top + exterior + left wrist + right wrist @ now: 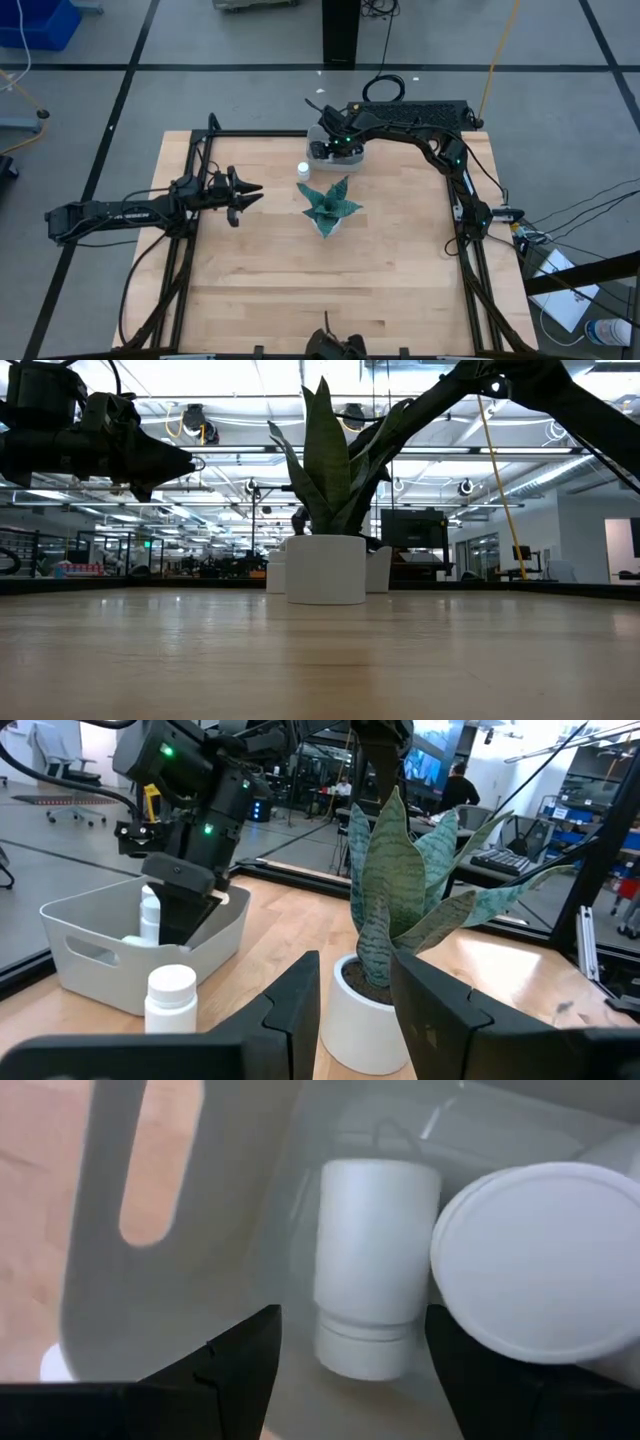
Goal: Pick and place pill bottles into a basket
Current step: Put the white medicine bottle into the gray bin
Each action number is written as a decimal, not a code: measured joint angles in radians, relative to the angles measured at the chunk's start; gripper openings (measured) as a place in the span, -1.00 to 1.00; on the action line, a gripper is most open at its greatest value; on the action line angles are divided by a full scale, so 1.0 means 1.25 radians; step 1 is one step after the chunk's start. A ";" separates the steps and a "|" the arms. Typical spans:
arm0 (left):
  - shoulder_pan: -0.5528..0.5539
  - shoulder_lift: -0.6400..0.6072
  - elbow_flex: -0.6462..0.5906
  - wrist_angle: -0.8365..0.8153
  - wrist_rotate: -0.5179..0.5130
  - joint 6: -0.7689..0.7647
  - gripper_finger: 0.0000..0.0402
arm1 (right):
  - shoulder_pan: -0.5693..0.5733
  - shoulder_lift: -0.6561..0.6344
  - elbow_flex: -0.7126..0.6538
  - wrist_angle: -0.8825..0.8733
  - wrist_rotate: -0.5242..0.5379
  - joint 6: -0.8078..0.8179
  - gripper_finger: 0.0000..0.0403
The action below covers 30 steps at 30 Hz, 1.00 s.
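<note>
Seen from above: basket [314,151] sits at twelve o'clock on the wooden table [250,290], close to the far edge, with the right gripper [335,148] lowered into it from the one o'clock side. In the right wrist view, claw [350,1330] stands wide, dark fingers [235,1355] either side of a pill bottle [375,1270] lying on its side on the basket floor; shows a gap between one finger and the bottle, so no clamp to be seen. Just beside that bottle, the round white cap of a second bottle [540,1260], close against it. From the left wrist view, reveals another upright bottle [150,910] inside the basket wall [90,935], next to the right arm's dark finger [185,910]. Outside the basket, one loose bottle [303,170] stands upright on the bare wood at seven o'clock from the basket and eleven o'clock from the green spiky plant [330,205]; appears again in the left wrist view [171,995], just in front of the basket. Plant in its white pot [325,570] occupies the table's middle, at six o'clock from the basket. Left gripper [255,190] hovers above the table at nine o'clock from the plant, well apart from it, pointing toward three o'clock; claw [355,990] narrowly parted and holding nothing, with the pot visible through the gap. Cannot tell the full count of bottles in the basket.
</note>
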<state>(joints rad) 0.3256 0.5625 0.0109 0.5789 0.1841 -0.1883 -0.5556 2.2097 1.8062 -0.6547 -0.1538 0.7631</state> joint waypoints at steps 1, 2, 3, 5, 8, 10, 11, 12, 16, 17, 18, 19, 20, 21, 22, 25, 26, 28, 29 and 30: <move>0.000 0.000 0.000 0.000 0.000 0.000 -0.37 | 0.000 0.000 0.000 0.001 0.000 0.000 0.20; 0.000 0.000 0.000 0.000 0.000 0.000 -0.37 | 0.000 0.000 0.000 0.000 -0.001 0.001 0.20; 0.000 0.000 0.000 0.000 0.000 0.000 -0.37 | 0.001 0.000 0.000 0.000 -0.002 0.004 0.20; 0.000 0.000 0.000 0.000 0.000 0.000 -0.37 | 0.001 0.002 0.000 0.000 -0.002 0.008 0.20; 0.000 0.000 0.000 0.000 0.000 0.001 -0.37 | 0.003 0.011 0.002 -0.003 -0.002 0.002 0.20; 0.000 0.000 0.000 0.000 0.000 0.001 -0.37 | 0.006 0.019 0.002 -0.010 0.000 -0.010 0.20; 0.000 0.000 0.000 0.000 0.000 0.001 -0.37 | 0.008 0.021 0.003 -0.009 0.002 -0.016 0.20; 0.000 0.000 0.000 0.000 0.000 0.001 -0.37 | 0.009 0.022 0.003 -0.007 0.004 -0.019 0.20; 0.000 0.000 0.000 0.000 -0.001 0.000 -0.37 | 0.012 0.024 0.003 -0.003 0.008 -0.021 0.13; 0.000 0.000 0.000 0.000 -0.001 0.001 -0.37 | 0.012 0.024 0.002 -0.005 0.010 -0.025 0.09; 0.000 0.000 0.000 0.000 -0.001 0.001 -0.37 | 0.012 0.024 0.002 -0.006 0.014 -0.034 0.03; 0.000 0.000 0.000 0.000 -0.001 0.001 -0.37 | 0.012 0.025 0.002 -0.006 0.017 -0.040 -0.03; 0.000 0.000 0.000 0.000 -0.001 0.001 -0.37 | 0.011 0.025 0.002 -0.007 0.019 -0.042 -0.09; 0.000 0.000 0.000 0.001 -0.001 0.001 -0.37 | 0.010 0.025 0.001 -0.007 0.018 -0.043 -0.15; 0.000 0.000 0.000 0.001 -0.001 0.001 -0.37 | 0.008 0.025 0.001 -0.005 0.017 -0.043 -0.21; 0.000 0.000 0.000 0.001 -0.001 -0.003 -0.37 | 0.006 0.026 0.001 -0.001 0.017 -0.053 -0.34; 0.000 0.000 0.000 0.001 -0.001 -0.004 -0.37 | 0.004 0.026 0.001 0.002 0.016 -0.059 -0.37; 0.000 0.000 0.000 0.001 -0.001 -0.004 -0.37 | 0.004 0.027 0.001 0.008 0.015 -0.073 -0.42; 0.000 0.000 0.000 0.001 -0.001 -0.004 -0.37 | 0.004 0.027 0.001 0.011 0.015 -0.078 -0.44; 0.000 0.000 0.000 0.001 -0.001 -0.004 -0.37 | 0.004 0.027 0.001 0.017 0.015 -0.079 -0.46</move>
<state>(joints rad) 0.3256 0.5625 0.0109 0.5797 0.1827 -0.1936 -0.5510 2.2429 1.8072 -0.6333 -0.1352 0.6643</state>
